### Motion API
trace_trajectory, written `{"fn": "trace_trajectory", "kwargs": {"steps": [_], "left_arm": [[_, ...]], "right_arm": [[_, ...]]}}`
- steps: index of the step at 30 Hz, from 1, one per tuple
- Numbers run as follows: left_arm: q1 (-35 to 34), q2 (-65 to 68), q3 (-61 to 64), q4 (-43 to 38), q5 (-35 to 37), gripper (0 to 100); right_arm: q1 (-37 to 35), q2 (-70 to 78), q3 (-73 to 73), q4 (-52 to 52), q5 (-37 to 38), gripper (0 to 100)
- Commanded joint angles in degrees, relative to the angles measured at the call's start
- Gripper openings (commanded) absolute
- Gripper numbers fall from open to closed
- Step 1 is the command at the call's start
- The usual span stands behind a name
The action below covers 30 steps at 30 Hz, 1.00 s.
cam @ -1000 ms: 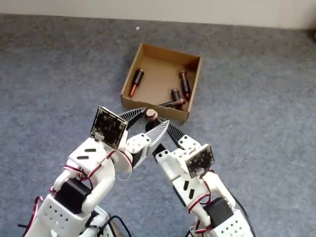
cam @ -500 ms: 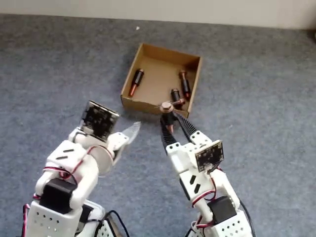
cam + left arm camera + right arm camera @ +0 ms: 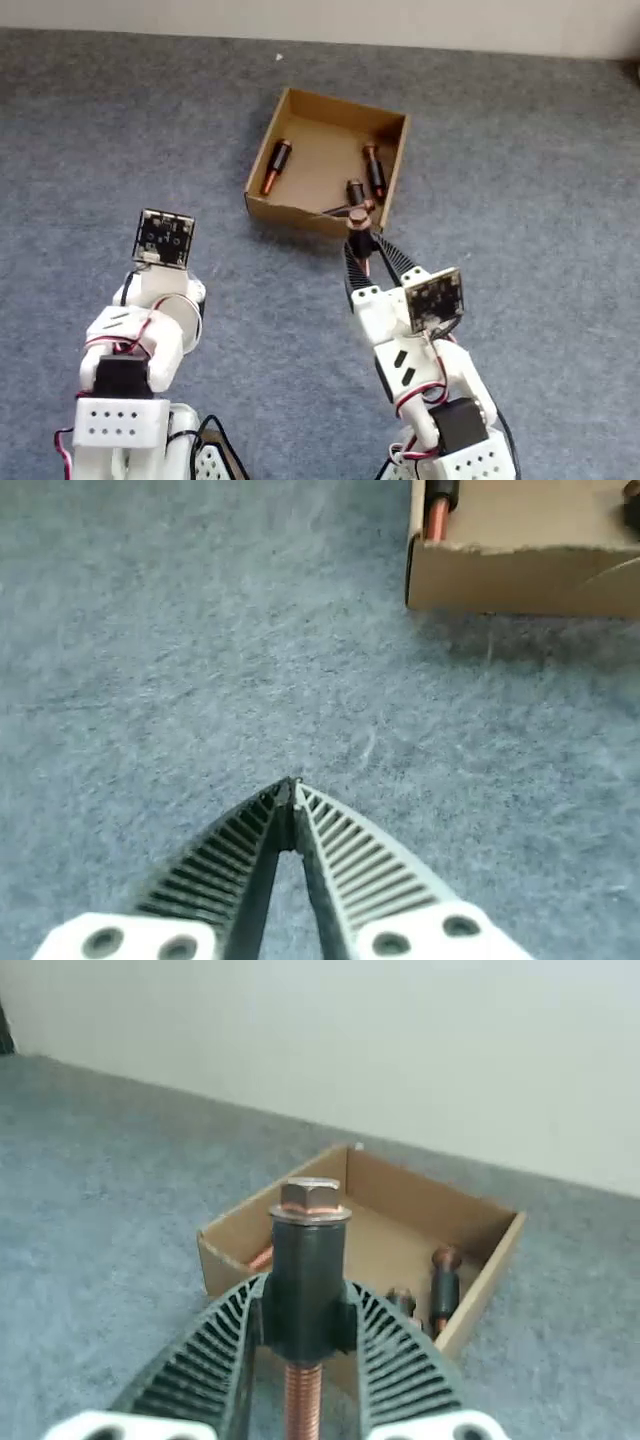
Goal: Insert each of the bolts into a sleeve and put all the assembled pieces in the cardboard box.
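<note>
One sleeved bolt (image 3: 305, 1260) ready for boxing
The right gripper (image 3: 365, 250) clamped it upright, cardboard box (image 3: 290, 214) just ahead, likely for dropping in; left gripper (image 3: 292, 790) sat closed, empty.

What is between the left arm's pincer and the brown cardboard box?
Just bare grey carpet. In the left wrist view, nothing lies on the stretch from the shut black left pincer to the near wall of the open brown cardboard box.
</note>
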Motion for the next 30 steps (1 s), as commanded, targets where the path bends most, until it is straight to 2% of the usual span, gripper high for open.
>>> {"fn": "trace_trajectory", "kwargs": {"steps": [1,8,17,20,27,30], "left_arm": [[-0.6,-0.4,6.1,-8.0,-0.5,1],[-0.7,-0.4,14.5,-19.1,-0.8,1],[-0.9,-0.4,15.0,-19.7,-0.8,1],[-1.0,-0.4,15.0,-19.6,-0.8,1],[-1.0,-0.4,15.1,-19.6,-0.8,1],[-1.0,-0.4,15.1,-19.6,-0.8,1]], "right_arm": [[-0.5,6.2,-12.8,0.1,-0.6,0.5],[-0.4,40.0,-32.9,-0.8,-0.6,0.5],[3.6,81.8,-51.3,-20.5,-0.6,0.5],[4.0,93.1,-55.9,-24.0,-0.6,0.5],[3.9,108.5,-63.3,-24.1,-0.7,1.3],[3.8,110.2,-63.7,-24.0,-1.0,9.2]]}}
